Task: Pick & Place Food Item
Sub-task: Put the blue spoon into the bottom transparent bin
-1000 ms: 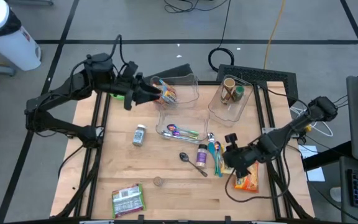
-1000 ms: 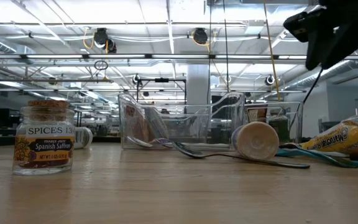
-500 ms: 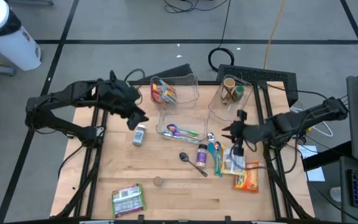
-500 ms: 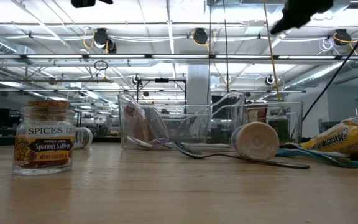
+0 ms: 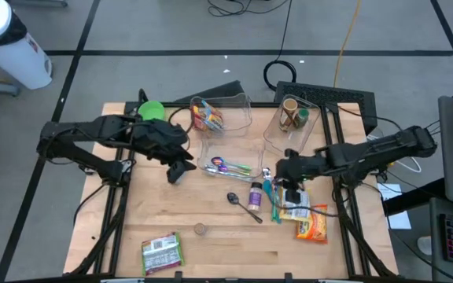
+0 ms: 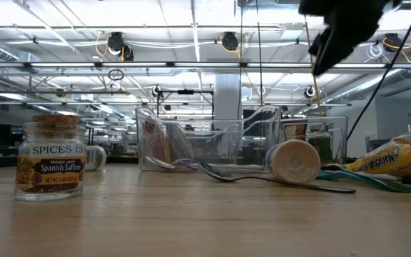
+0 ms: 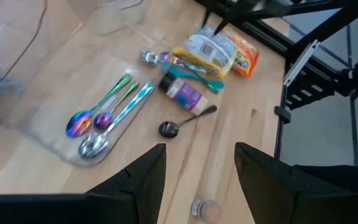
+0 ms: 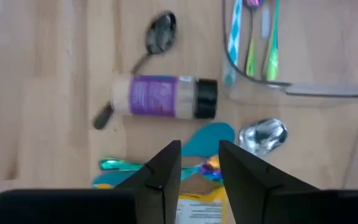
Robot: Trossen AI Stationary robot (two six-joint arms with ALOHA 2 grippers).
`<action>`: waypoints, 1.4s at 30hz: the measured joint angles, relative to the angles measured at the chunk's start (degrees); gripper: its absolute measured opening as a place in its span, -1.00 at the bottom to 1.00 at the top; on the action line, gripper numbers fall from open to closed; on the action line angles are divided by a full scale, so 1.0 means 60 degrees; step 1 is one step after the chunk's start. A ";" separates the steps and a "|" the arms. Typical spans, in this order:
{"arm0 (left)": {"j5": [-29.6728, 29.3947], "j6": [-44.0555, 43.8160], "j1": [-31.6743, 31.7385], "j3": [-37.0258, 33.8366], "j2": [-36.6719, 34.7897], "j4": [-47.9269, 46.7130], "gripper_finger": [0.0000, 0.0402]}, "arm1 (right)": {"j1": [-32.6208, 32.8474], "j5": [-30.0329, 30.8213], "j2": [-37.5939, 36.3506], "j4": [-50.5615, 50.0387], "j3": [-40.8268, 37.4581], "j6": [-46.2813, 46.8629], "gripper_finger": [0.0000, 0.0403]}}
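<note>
An orange snack bag [image 5: 313, 226] and a white and yellow packet [image 5: 293, 208] lie flat at the table's right; both show in the left wrist view [image 7: 219, 53]. A green packet [image 5: 162, 251] lies at the near left. My right gripper [image 5: 288, 187] hangs open, its fingers a little apart, just to the far side of the white packet, above teal utensils [image 8: 207, 140], with nothing between its fingers [image 8: 163, 171]. My left gripper [image 5: 177, 172] stands open over the left-middle of the table, left of the flat clear tray [image 5: 226, 163], and is empty too.
A purple-labelled bottle [image 5: 255, 193] and a dark spoon [image 5: 242, 204] lie mid-table. A cork-topped spice jar [image 6: 51, 157] stands near the front. Two clear bins [image 5: 225, 114] [image 5: 293, 122] sit at the far edge. A green thing [image 5: 152, 110] lies at the far left.
My left gripper has swung from the far clear bin toward the table's near edge and down, tipping to point downward, and now covers the small white jar. My right gripper has risen off the snack bags and gone toward the far edge and left, rolling as it went.
</note>
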 joint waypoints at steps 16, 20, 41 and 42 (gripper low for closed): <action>0.0501 0.0216 -0.0170 0.0000 0.0678 0.0528 -0.01 | -0.1051 -0.1503 0.1167 0.1863 -0.1813 0.0581 0.06; 0.0391 0.0279 -0.0166 0.0000 0.0662 0.0549 -0.01 | -0.1048 -0.1490 0.1164 0.3116 -0.2494 0.0684 0.17; 0.0165 0.0807 -0.0130 0.0000 0.0663 0.1415 -0.01 | -0.1492 -0.1169 0.2816 0.5091 -0.3133 0.0624 0.09; 0.0167 0.0807 -0.0130 0.0000 0.0663 0.1413 -0.01 | -0.1533 -0.1150 0.2869 0.5098 -0.3133 0.0586 0.08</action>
